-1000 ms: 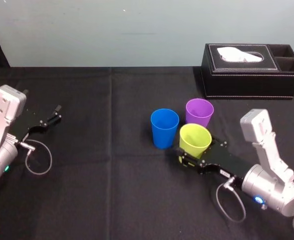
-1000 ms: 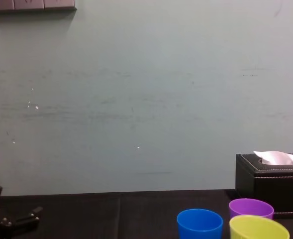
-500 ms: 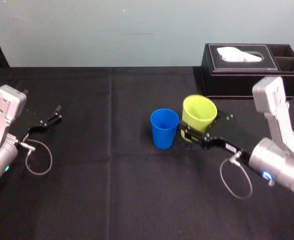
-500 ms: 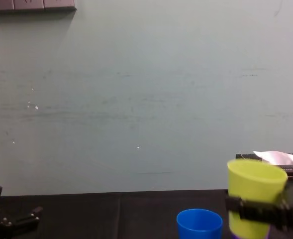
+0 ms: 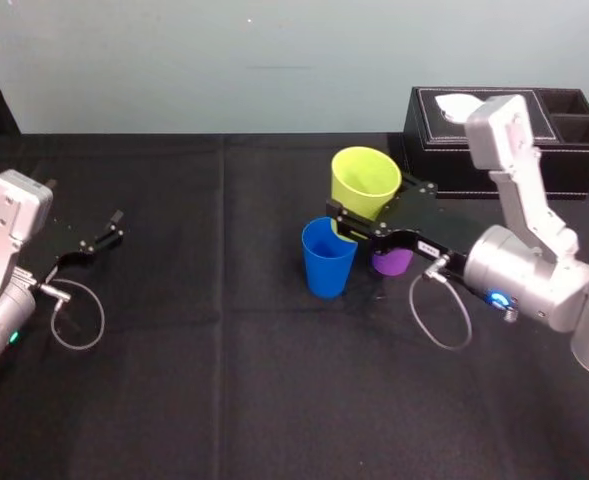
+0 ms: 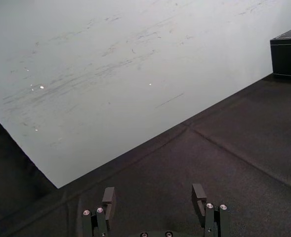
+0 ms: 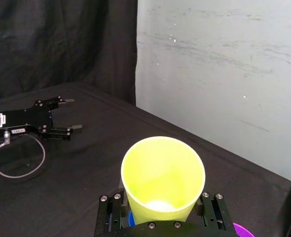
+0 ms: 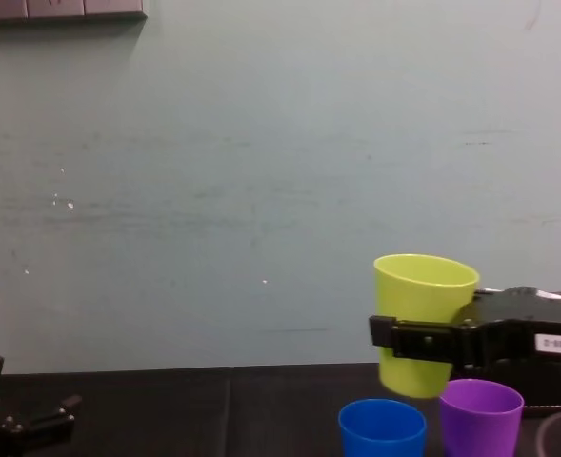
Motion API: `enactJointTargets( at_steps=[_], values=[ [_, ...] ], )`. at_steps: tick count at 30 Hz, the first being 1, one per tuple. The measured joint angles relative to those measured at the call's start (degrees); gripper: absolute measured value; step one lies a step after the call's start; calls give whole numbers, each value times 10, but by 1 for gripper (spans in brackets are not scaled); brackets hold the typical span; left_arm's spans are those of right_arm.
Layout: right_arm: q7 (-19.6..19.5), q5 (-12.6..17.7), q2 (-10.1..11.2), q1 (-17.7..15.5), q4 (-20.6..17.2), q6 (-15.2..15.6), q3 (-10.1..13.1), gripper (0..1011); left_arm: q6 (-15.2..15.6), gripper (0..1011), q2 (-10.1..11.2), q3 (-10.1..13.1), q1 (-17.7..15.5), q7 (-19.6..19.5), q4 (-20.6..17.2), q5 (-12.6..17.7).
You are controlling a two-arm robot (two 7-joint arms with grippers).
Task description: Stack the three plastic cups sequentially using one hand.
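Right pincer [image 5: 369,210] grips the yellow-green cup [image 5: 366,178] upright in the air, above the blue cup [image 5: 328,258] and purple cup [image 8: 480,414] standing side by side on the surface [image 5: 224,380]. Left pincer [image 5: 114,226] rests open, far left.

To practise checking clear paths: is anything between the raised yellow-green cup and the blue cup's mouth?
Nothing visible. The right gripper holds the yellow-green cup up above the blue cup, whose mouth is open. The purple cup stands beside it, off that path. The left gripper rests far left.
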Motion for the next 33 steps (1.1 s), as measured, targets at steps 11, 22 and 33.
enactJointTargets(
  at_steps=[11,22,33],
  values=[
    [-5,-18,-23,22,34,-4,-25,722,0,1011,0,0,0,0,0,0],
    [-6,-25,-33,26,57,-14,-28,722,0,1011,0,0,0,0,0,0],
    [-4,-26,-41,30,76,-18,-28,722,0,1011,0,0,0,0,0,0]
  ],
)
